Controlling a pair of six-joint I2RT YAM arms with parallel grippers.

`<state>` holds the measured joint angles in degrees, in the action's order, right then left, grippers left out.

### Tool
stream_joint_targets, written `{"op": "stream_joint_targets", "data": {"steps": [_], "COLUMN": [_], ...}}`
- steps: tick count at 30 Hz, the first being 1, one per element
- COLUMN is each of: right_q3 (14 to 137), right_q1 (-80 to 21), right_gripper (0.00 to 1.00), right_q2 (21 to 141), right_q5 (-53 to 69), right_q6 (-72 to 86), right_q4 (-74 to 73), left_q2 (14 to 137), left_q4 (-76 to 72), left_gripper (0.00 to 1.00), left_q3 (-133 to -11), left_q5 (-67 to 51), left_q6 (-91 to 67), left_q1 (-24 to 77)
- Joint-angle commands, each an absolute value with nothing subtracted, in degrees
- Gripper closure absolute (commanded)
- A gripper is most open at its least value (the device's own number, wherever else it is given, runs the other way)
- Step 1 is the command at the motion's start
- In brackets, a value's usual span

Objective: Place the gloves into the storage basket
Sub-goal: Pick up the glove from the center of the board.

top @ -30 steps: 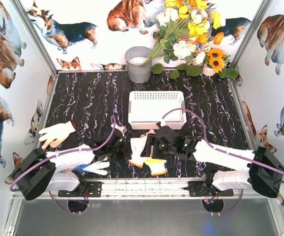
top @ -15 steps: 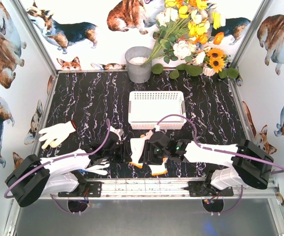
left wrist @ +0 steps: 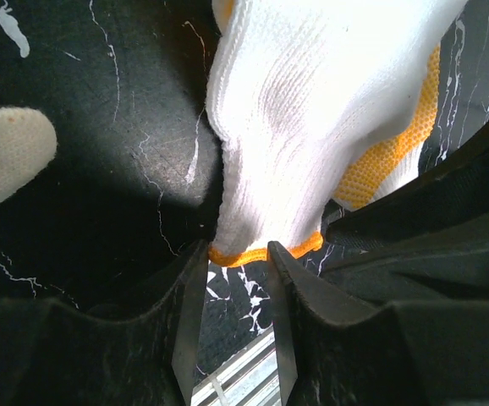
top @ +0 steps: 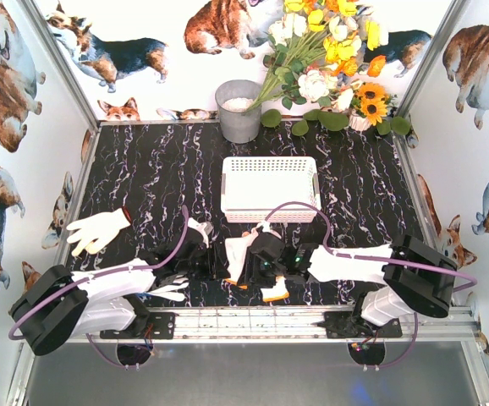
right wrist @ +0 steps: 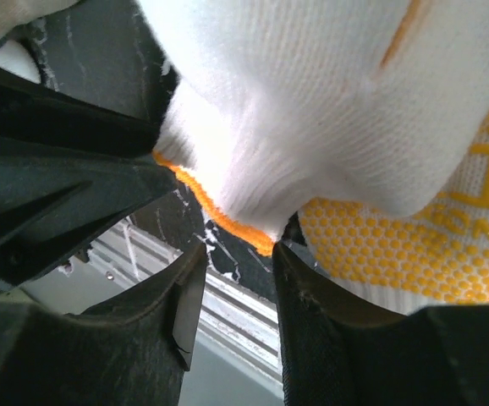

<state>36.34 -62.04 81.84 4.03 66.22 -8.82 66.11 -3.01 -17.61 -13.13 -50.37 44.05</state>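
A cream-white glove [top: 238, 252] with an orange cuff lies on the dark marble table between my two grippers. My left gripper [top: 208, 259] stands open, and the glove's cuff [left wrist: 257, 251] sits just at its fingertips, with bare table in the gap. My right gripper [top: 255, 259] is also open, its jaws narrow, with the same cuff [right wrist: 228, 222] at its tips. An orange-dotted glove [top: 272, 292] lies partly under this one. Another glove [top: 99, 230] lies at the left, and a blue-dotted glove [top: 170, 291] is beside the left arm. The white storage basket [top: 270, 211] stands behind the grippers.
A grey metal bucket [top: 239, 110] and a bunch of flowers [top: 329, 59] stand at the back edge. The metal rail [top: 253, 320] with the arm bases runs along the near edge. Printed walls close in the left and right sides.
My left gripper has come down to the glove's cuff with its jaws open. The right arm has moved left to the glove, and its jaws have narrowed.
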Motion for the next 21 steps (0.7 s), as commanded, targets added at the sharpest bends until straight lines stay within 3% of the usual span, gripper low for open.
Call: {"op": "stream_joint_targets", "data": {"steps": [1, 10, 17, 21], "right_q3": [35.6, 35.5, 35.8, 35.9], "right_q1": [-62.4, -62.6, -62.7, -62.7], "right_gripper": [0.62, 0.64, 0.67, 0.76], "right_q2": [83.5, 85.1, 87.4, 87.4], "right_q5": [1.8, 1.4, 2.2, 1.8], "right_q6": [67.4, 67.6, 67.2, 66.6], "right_q4": [-4.4, -4.5, -3.4, -3.4], "left_q2": [67.3, 64.7, 66.9, 67.0], "left_q4": [-0.3, 5.9, 0.4, 0.7], "left_gripper": [0.69, 0.66, 0.76, 0.82], "left_q3": [-17.3, -17.9, -16.3, -16.3], "left_q5": [-13.3, -11.2, -13.5, -12.2], "left_q6": [-49.2, -47.2, -48.9, -48.4], "left_q1": [44.1, 44.1, 44.0, 44.1]}}
